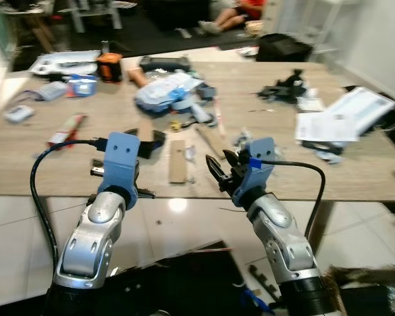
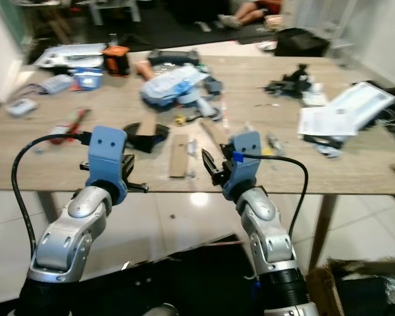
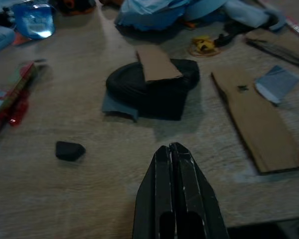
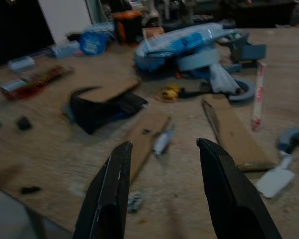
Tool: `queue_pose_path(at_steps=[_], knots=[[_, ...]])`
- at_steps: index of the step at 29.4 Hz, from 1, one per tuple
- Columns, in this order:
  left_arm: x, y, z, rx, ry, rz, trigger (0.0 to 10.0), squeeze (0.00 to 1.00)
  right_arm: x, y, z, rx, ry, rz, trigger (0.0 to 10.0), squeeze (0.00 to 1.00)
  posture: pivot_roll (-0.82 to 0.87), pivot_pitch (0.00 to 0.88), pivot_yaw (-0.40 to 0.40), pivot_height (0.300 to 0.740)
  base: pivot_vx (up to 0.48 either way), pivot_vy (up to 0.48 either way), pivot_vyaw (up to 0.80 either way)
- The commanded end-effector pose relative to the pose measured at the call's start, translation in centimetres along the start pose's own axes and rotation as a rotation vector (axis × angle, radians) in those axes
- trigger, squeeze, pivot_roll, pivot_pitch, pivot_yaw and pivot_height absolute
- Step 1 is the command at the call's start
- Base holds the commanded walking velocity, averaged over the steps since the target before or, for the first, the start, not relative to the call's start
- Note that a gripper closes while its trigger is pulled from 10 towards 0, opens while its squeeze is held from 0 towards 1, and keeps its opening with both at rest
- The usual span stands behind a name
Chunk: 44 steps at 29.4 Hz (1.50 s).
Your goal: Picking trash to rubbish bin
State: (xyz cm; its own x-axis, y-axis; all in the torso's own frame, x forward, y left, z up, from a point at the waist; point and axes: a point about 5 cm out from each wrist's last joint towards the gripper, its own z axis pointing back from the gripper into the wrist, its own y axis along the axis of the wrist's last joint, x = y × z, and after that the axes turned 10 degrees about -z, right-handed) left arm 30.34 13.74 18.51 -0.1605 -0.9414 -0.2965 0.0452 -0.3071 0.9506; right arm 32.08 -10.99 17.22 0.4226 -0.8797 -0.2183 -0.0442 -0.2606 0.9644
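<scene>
Left pincer [image 3: 173, 149] clenched, empty, over table [image 1: 355, 168] edge; black pouch [image 3: 152, 89] ahead. Right pincer [image 4: 164, 159] released; cardboard strip [image 4: 145, 142] just ahead.

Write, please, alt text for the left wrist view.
The left end effector, fingers shut, hovers over a cluttered wooden table, pointing at a black object topped with a cardboard scrap. A cardboard strip lies beside it.
</scene>
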Motion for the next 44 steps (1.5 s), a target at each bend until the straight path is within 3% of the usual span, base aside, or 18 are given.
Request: queue_pose_path(at_steps=[1,5,29,33,39,40,44], knots=[[0.03,-0.53,0.16,-0.029,-0.006,-0.01,10.0,0.0,0.02,-0.34,0.11,-0.018,-0.001,-0.007,10.0,0.0,0.19,0.12,-0.029,0.74,0.0,0.0,0.8],[0.34,-0.51,0.19,-0.028,-0.034,-0.017,10.0,0.0,0.06,-0.36,0.08,-0.019,-0.003,-0.01,10.0,0.0,0.19,0.118,-0.029,0.74,0.0,0.0,0.8],[0.97,-0.62,0.2,-0.035,-0.072,0.005,10.0,0.0,0.29,-0.53,0.09,-0.027,-0.025,-0.052,10.0,0.0,0.18,0.115,-0.03,0.74,0.0,0.0,0.0],[0.91,-0.52,0.07,-0.036,-0.069,-0.035,10.0,0.0,0.25,-0.55,0.09,-0.025,-0.025,-0.053,10.0,0.0,0.18,0.107,-0.028,0.74,0.0,0.0,0.0],[0.82,-0.58,-0.06,-0.045,-0.062,-0.021,10.0,0.0,0.22,-0.52,0.17,-0.023,-0.026,-0.053,10.0,0.0,0.18,0.1,-0.024,0.74,0.0,-0.48,0.0],[0.78,-0.61,-0.07,-0.045,-0.053,0.024,10.0,0.0,0.27,-0.5,0.22,-0.023,-0.027,-0.052,10.0,0.0,0.18,0.1,-0.024,0.74,0.0,0.0,0.0],[0.83,-0.57,-0.06,-0.049,-0.061,0.021,10.0,0.0,0.29,-0.55,0.29,-0.025,-0.027,-0.053,10.0,0.0,0.18,0.094,-0.024,0.74,0.0,0.0,0.0]])
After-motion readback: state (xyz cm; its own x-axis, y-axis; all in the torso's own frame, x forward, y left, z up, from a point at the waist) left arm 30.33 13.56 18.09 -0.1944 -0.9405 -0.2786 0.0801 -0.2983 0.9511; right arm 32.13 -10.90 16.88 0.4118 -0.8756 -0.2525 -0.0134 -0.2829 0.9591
